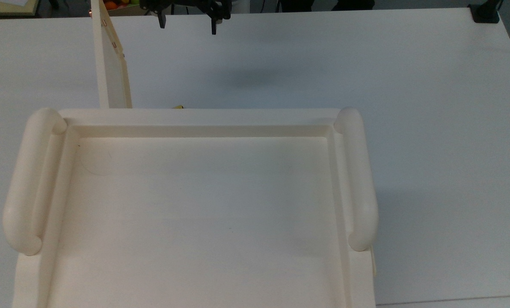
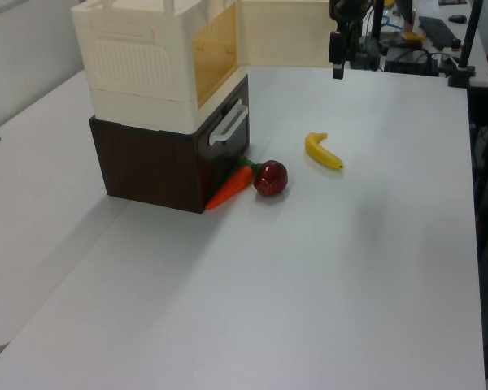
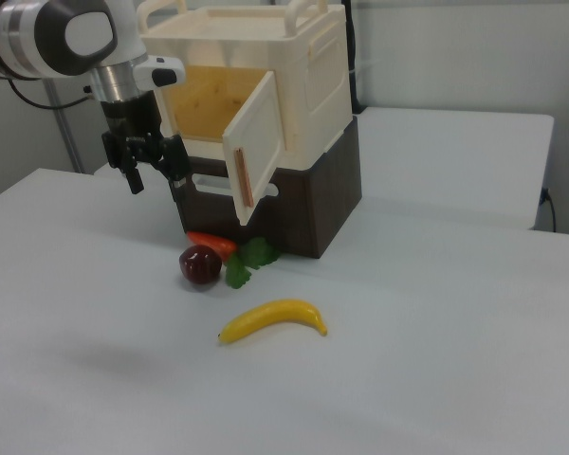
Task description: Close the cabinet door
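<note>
Beside the cabinet (image 3: 294, 66), the cabinet door (image 3: 256, 142) stands wide open, the empty hand (image 3: 155, 171) spread apart nearby.

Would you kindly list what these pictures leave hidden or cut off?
- Top view: the gripper is cut off above its fingers by the upper edge.
- Top view: the cabinet hides its own front and all but a tip of the banana.
- Left view: the cabinet door is cut by the upper edge.

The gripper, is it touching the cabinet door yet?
Apart. In the top view the gripper hangs open with bare white table showing between it and the cabinet door, which stands swung out.
</note>
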